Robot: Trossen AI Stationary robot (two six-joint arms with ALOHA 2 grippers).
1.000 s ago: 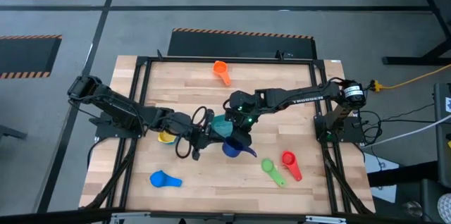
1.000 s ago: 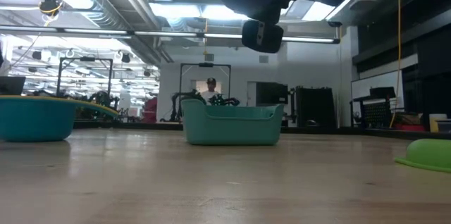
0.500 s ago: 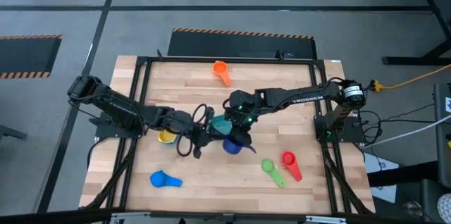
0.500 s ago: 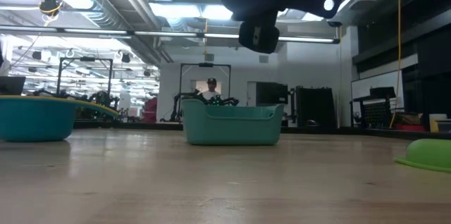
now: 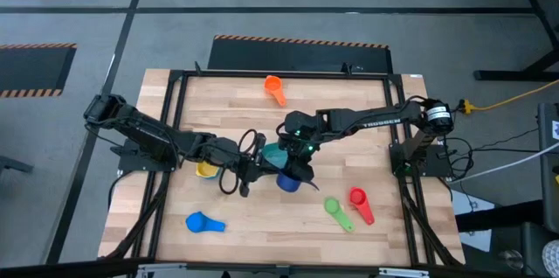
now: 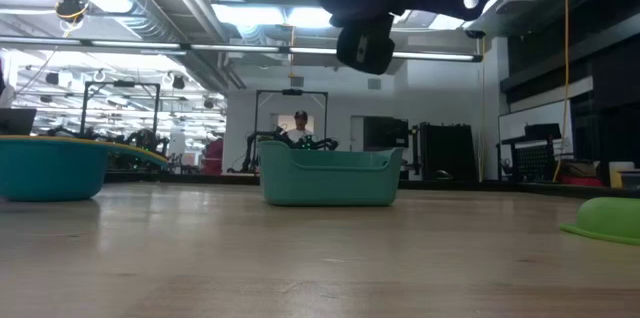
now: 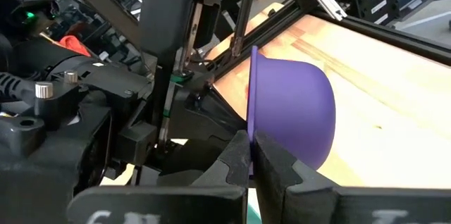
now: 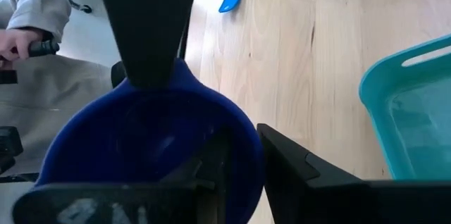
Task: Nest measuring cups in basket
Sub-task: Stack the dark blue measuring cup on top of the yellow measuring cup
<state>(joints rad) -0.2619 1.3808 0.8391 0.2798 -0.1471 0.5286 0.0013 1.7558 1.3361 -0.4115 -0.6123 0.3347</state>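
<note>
dark blue cup (image 5: 287,181) barely shifted, seemingly tilted

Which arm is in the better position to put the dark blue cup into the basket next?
Left, probably. The left gripper is shut on the dark blue cup beside the basket, while the right gripper's fingers are parted around its wall.

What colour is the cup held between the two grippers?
Dark blue cup, clearest in the right wrist view.
</note>
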